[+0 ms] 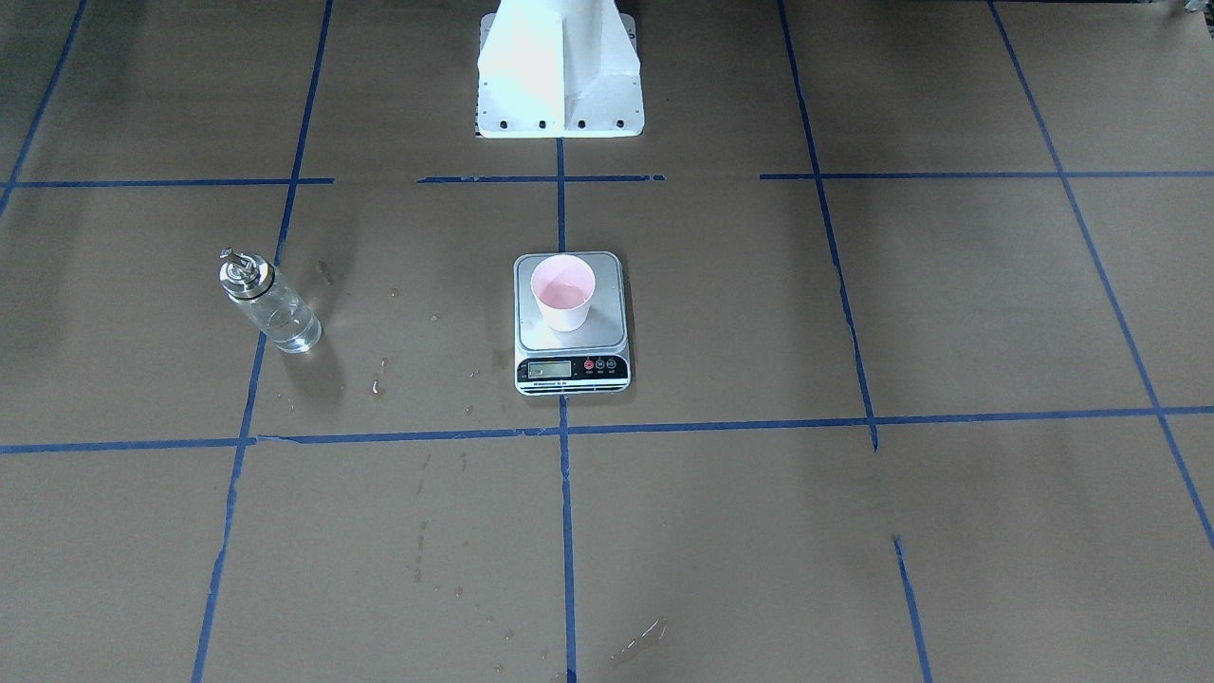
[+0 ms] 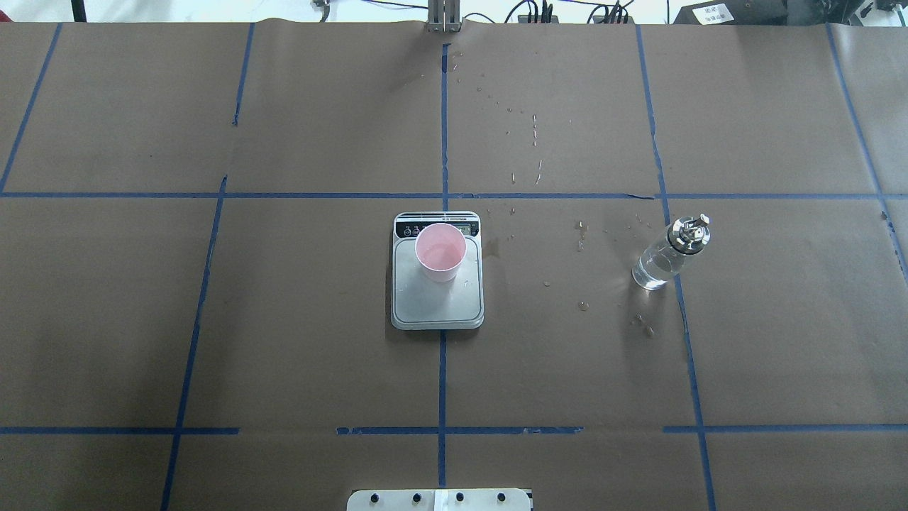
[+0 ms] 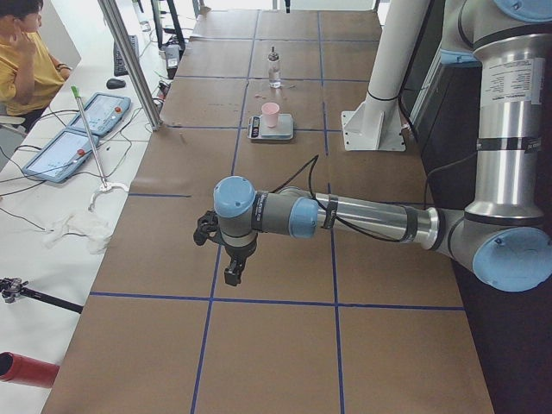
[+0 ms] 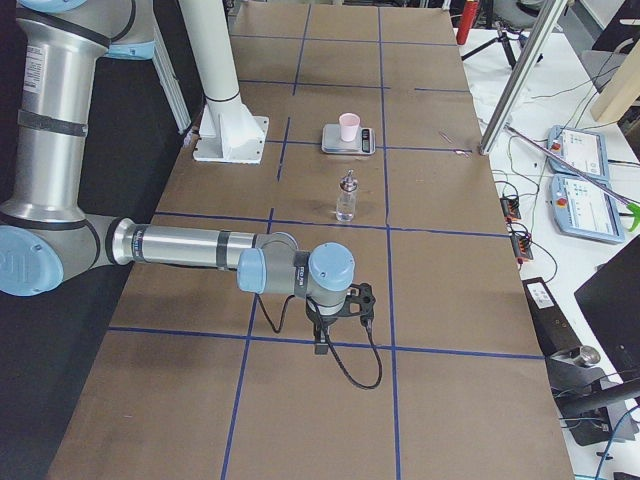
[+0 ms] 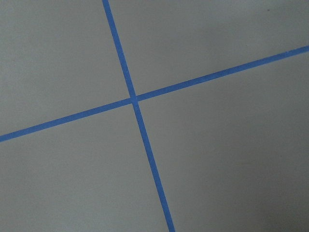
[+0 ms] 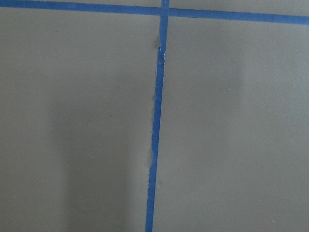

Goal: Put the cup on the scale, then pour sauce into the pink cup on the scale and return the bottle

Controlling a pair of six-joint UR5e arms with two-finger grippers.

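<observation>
The bottle (image 2: 660, 262) stands upright, well to the right of the scale (image 2: 438, 305), on which the cup (image 2: 440, 252) sits. The right gripper (image 4: 322, 345) is nearer the bottle than the left gripper (image 3: 233, 276). I cannot tell how far open either is.

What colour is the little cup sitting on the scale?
Pale pink, inside and out. The cup shows best in the overhead exterior view.
</observation>
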